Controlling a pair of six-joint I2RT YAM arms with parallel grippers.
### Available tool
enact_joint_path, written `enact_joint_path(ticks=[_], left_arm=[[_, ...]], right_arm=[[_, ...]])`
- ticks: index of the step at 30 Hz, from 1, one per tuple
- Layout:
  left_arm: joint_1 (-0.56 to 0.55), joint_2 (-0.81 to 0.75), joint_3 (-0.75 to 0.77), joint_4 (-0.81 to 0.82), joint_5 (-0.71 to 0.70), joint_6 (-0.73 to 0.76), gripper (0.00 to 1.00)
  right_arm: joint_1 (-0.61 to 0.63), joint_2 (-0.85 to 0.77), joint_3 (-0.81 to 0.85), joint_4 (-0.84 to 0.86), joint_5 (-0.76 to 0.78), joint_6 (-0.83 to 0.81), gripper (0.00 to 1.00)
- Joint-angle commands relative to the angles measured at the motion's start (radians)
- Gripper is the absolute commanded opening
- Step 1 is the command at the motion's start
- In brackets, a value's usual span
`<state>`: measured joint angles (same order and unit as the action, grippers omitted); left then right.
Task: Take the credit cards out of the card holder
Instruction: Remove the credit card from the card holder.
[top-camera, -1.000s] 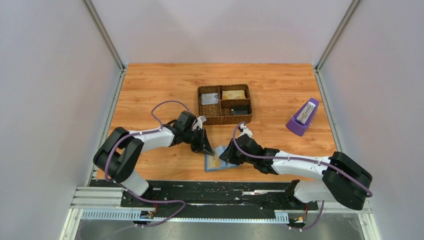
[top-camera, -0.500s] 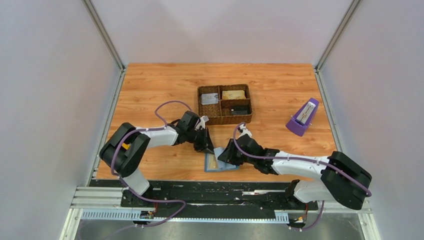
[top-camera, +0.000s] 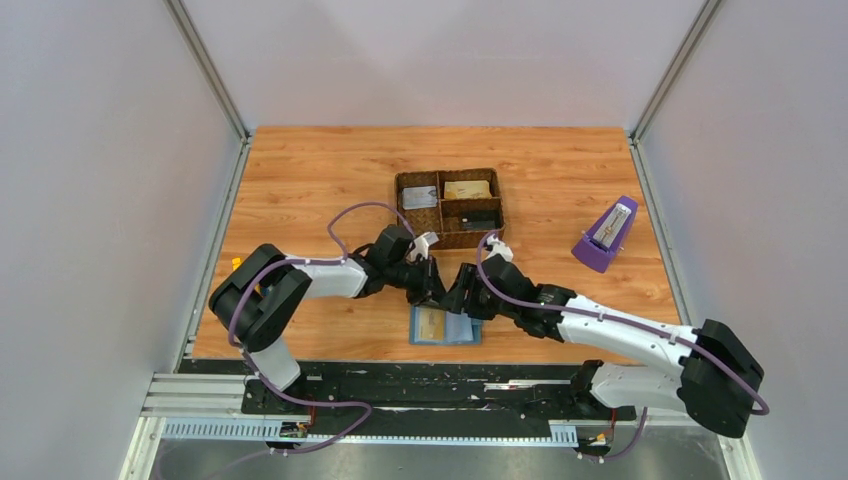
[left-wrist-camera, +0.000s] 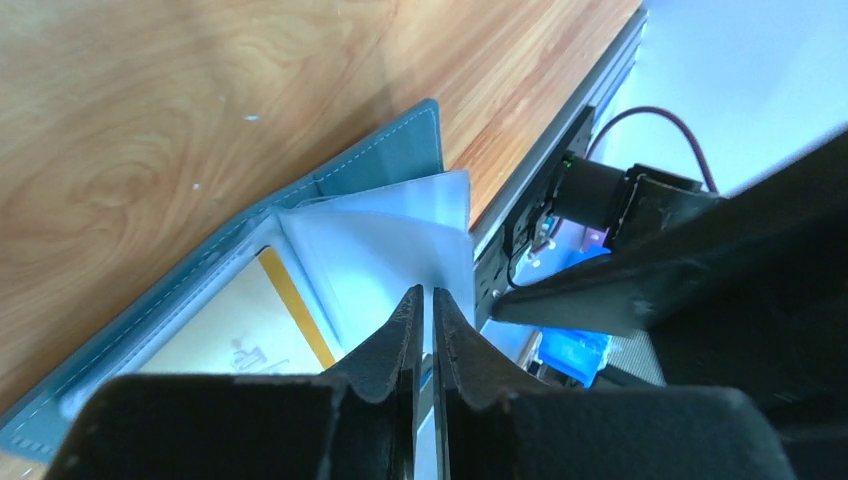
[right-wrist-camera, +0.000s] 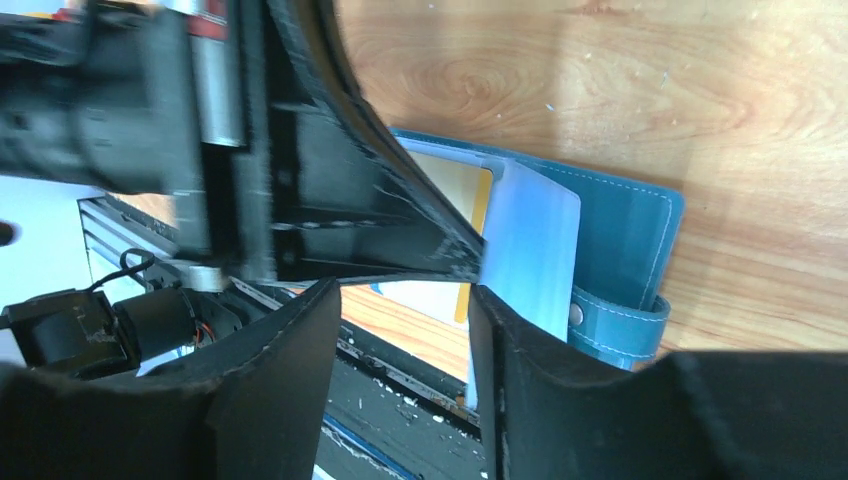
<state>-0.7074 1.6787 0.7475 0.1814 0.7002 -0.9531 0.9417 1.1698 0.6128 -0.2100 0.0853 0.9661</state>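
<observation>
The card holder (right-wrist-camera: 640, 215), a teal bifold, lies open and flat on the wooden table (top-camera: 310, 170) near its front edge, between my two arms. My left gripper (left-wrist-camera: 427, 297) has its fingers shut on nothing above a pale card (right-wrist-camera: 530, 245), which stands tilted up out of the holder. It may be a clear sleeve rather than a card; I cannot be sure. My right gripper (right-wrist-camera: 402, 300) hovers just beside it, jaws well apart, holding nothing. A gold-yellow card (right-wrist-camera: 452, 180) lies tucked in a pocket. I judge these cards light, thin, stiff and slick: they should slide free with a straight pull along the pocket, but could slip from a shallow pinch. The holder looks light and soft, so I would pin it down at a bare corner while gripping a card's exposed edge.
</observation>
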Motion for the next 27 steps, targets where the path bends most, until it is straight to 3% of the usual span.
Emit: enact_joint_path(ticks=[1,10,18,27], left_arm=[[-0.044,0.051,0.036,0.060,0.017,-0.010,0.15],[-0.054,0.069,0.066,-0.011,-0.069,0.060,0.15],[-0.052,-0.101,0.041,-0.148,-0.210,0.069,0.15],[-0.049,-0.258,0.028,-0.378,-0.357,0.109,0.14]], right_arm=[[-0.004,-0.071,0.063,-0.095,0.016,-0.061,0.47],[-0.003,-0.092,-0.051,0.109,-0.151,-0.025,0.27],[-0.003,0.021,-0.105,0.248,-0.174,-0.008,0.25],[-0.010,0.119,-0.089,0.283,-0.169,-0.024,0.23]])
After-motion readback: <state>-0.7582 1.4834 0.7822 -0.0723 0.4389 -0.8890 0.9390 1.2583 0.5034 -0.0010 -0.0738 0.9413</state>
